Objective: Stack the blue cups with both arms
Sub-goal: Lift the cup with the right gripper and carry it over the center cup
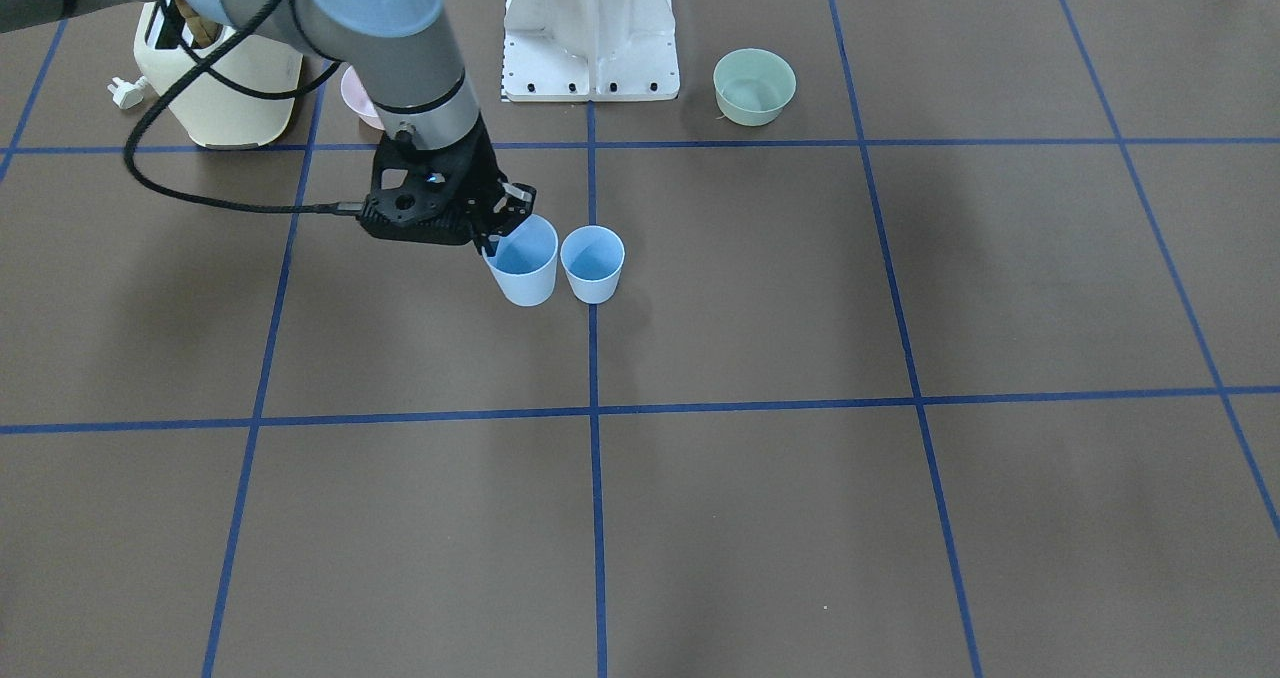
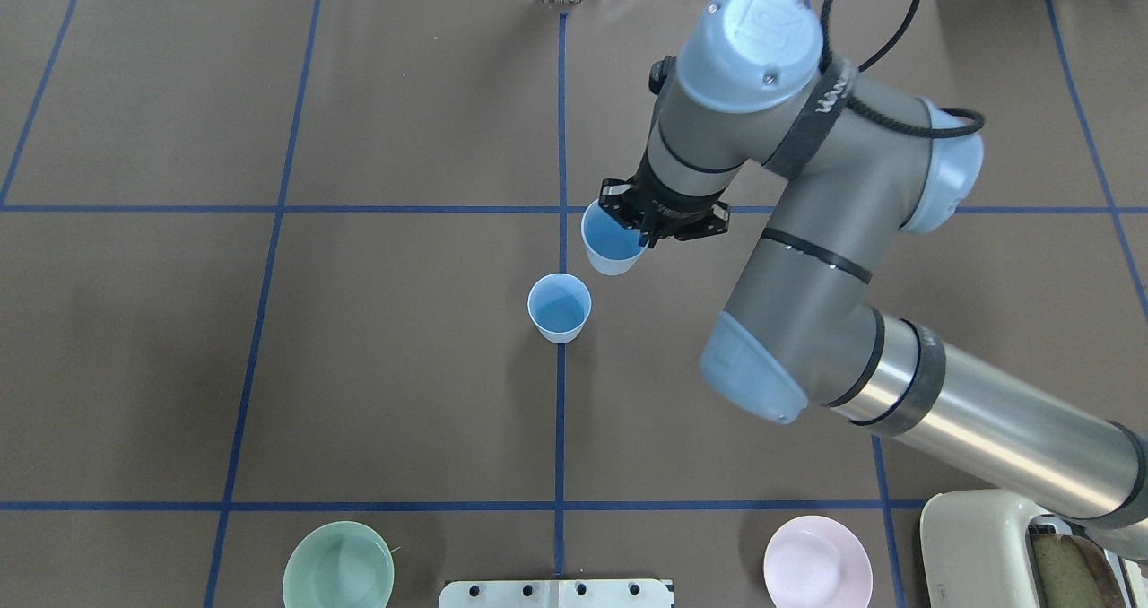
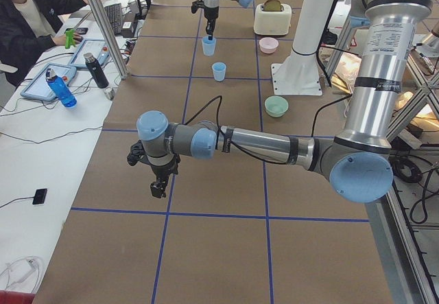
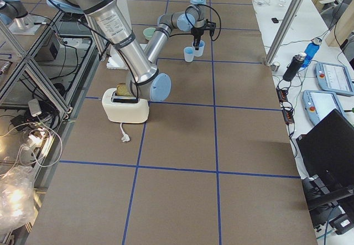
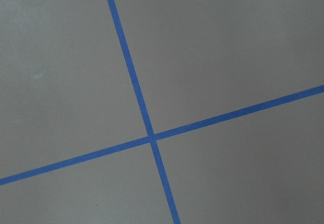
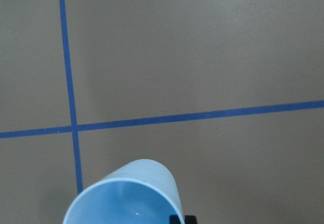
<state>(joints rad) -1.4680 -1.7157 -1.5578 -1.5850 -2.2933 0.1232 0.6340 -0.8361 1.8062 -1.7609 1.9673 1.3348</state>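
Thin plastic, probably light and slippery — my right gripper [image 2: 647, 229] pinches the far blue cup [image 2: 610, 249] by its rim, just beside the other cup [image 2: 559, 308] on the desk [image 2: 359, 366]; squeeze gently there. Left gripper [image 3: 158, 189]: can't tell if it's open or closed.

Overhead camera: behind the robot, looking forward and steeply down on the table [image 2: 179, 366]. Front camera: across the table, facing the robot, steeply down; both take in the blue cups [image 1: 592, 266] and green bowl [image 1: 754, 86]. Side cameras: high at each table end, distant, looking along it. Left wrist camera: close over a tape cross [image 5: 152, 139]. Right wrist camera: close above one blue cup [image 6: 131, 188].
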